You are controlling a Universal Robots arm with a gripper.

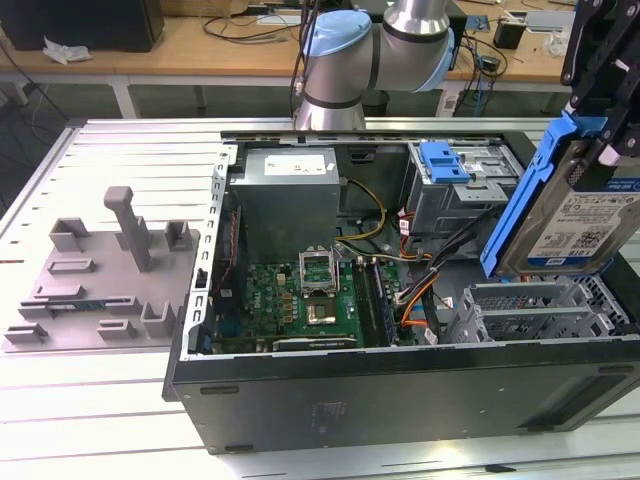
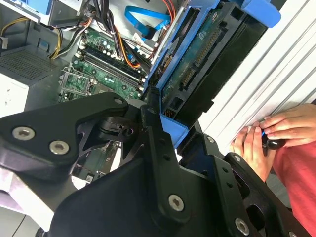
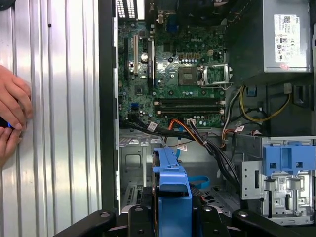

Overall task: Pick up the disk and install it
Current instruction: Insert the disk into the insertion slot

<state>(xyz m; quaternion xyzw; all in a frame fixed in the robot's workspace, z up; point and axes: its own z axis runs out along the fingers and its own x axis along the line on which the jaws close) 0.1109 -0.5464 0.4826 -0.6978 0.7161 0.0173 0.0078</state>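
The disk [image 1: 585,225], a silver drive with a white-and-blue label in a bright blue carrier frame [image 1: 520,200], hangs tilted on edge above the open computer case [image 1: 400,390], at the exterior view's right. My gripper [image 1: 598,140] comes down from above and is shut on it. The second wrist view shows the disk's circuit-board side [image 2: 207,64] between the black fingers [image 2: 158,143]. In the first wrist view the carrier's blue edge [image 3: 173,182] sits in the gripper [image 3: 173,217], over the metal bay region of the case.
Inside the case are a motherboard [image 1: 300,295], a power supply [image 1: 285,190], cable bundles [image 1: 420,270] and a drive cage with another blue carrier [image 1: 445,160]. A grey fixture [image 1: 110,270] lies on the slatted table. A person's hands [image 2: 266,136] rest on the table beside the case.
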